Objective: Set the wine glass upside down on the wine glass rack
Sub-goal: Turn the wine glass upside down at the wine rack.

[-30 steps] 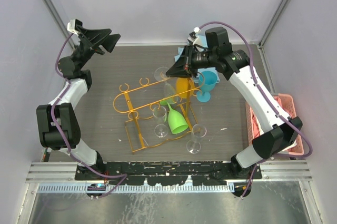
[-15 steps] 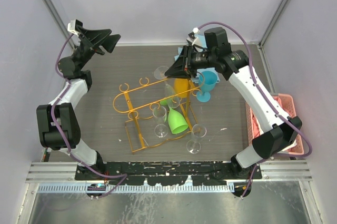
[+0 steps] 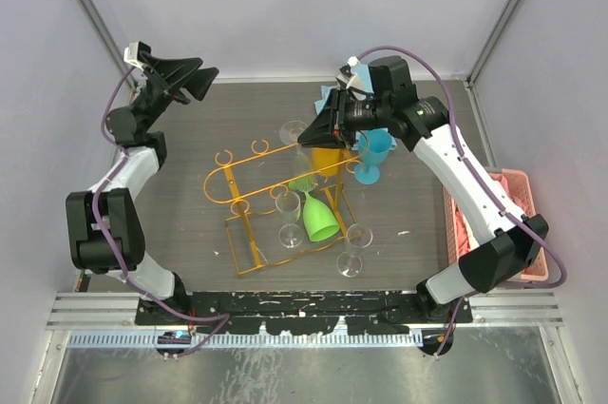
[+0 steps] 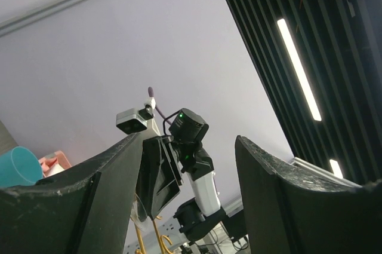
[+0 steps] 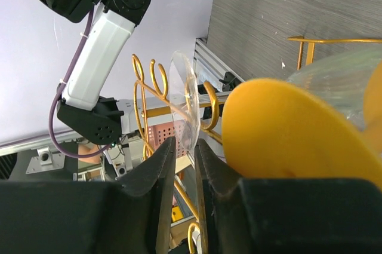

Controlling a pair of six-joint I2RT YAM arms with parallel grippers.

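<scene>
Right gripper sits at the far end of the wine glass rack, over its top rail. Jaws nearly together, with a thin slot between them. The foot of the clear wine glass stands in that slot and juts out past my fingertips. Whether the pads pinch it or merely flank it, I cannot tell.

Direction: the glass lies dead ahead of my fingers, touching or all but. From the wrist its foot reads nearly edge-on. Stem and bowl are not traceable among the other glassware, so the long axis is a guess. Probably it slants down from the foot toward the rack's rail, foot uppermost, as the task wants.

The rack's curled gold loops show just beyond the foot. Orange glass crowds in just beside the foot.

Left gripper hangs high, well apart from the rack off its far-left side. Its jaws are wide, with nothing between. My right arm is plainly the nearer.

As I judge it, the next move hinges on the stem being seated in the rail. Then I draw straight back along the finger line, since a sideways exit could clip the orange glass.
</scene>
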